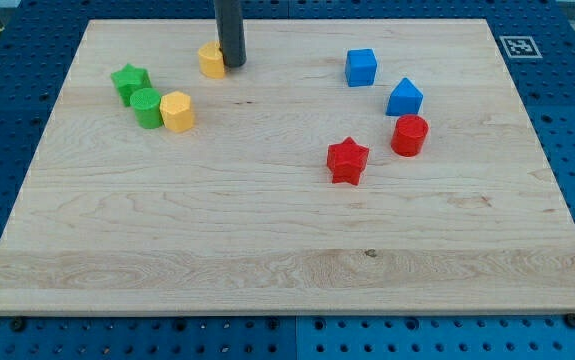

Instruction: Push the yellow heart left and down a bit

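The yellow heart [210, 60] lies near the view's top, left of centre, on the wooden board [287, 250]. My tip [232, 64] stands right against the heart's right side, touching it or nearly so. The dark rod rises from there out of the view's top edge.
A green star [129, 80], a green cylinder [147, 107] and a yellow hexagon [177, 111] cluster below-left of the heart. A blue cube [361, 67], a blue triangular block [404, 98], a red cylinder [409, 135] and a red star [347, 160] lie at the right.
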Robot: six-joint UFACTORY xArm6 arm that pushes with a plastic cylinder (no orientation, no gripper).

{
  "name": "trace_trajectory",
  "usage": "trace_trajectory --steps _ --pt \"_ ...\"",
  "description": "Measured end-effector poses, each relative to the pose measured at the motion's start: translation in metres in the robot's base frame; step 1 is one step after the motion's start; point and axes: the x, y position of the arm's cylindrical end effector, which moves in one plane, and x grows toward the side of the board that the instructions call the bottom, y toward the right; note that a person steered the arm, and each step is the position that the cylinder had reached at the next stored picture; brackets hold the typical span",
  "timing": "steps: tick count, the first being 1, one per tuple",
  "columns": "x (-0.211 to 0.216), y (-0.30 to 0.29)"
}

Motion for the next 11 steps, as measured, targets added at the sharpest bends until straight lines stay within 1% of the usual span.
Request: trace_trajectory --steps 2,4,5,6,7,8,11 --pt "-0.009 -0.007" --pt "-0.015 -0.039" --pt "-0.035 -0.040" --pt "-0.043 -0.051" --pt "-0.043 -0.058" --pt "-0.026 -0.066" --pt "0.037 -0.061"
